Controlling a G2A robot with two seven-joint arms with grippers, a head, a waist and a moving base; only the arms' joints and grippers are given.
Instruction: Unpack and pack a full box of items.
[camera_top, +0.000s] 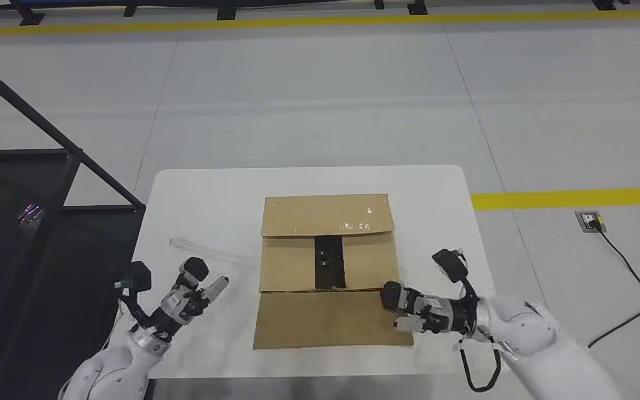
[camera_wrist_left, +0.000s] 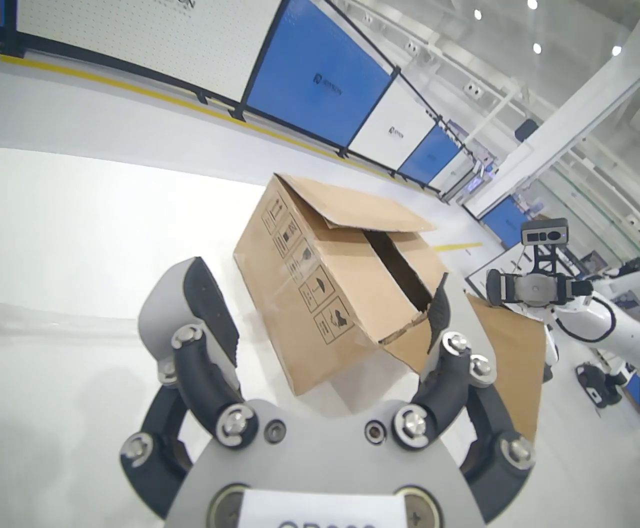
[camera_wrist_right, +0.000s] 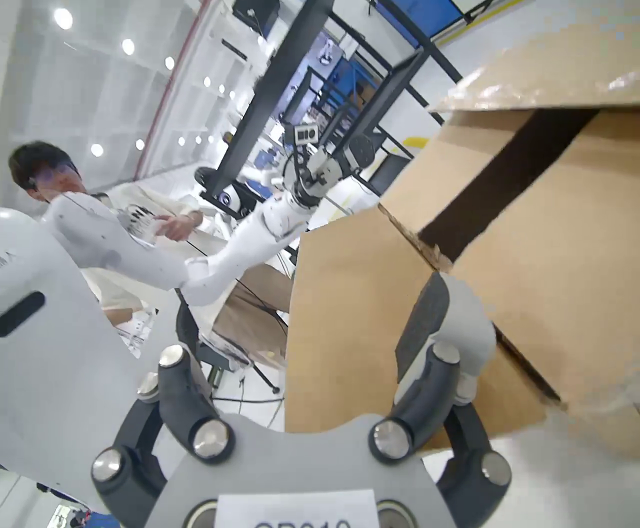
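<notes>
Step, as judged: unpack phase, flaps being opened. The brown cardboard box (camera_top: 325, 245) sits mid white table (camera_top: 430, 190), its top part-open and its near flap (camera_top: 330, 320) folded out.

- R gripper (camera_top: 397, 300): released, at near flap's right edge.
- L gripper (camera_top: 207, 280): released, left of box, well apart.

Next: prob. spread remaining flaps w/o shoving box.

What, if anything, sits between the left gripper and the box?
Nothing visible. The open left gripper faces the box across bare table. A clear strip lies on the table off to one side.
</notes>
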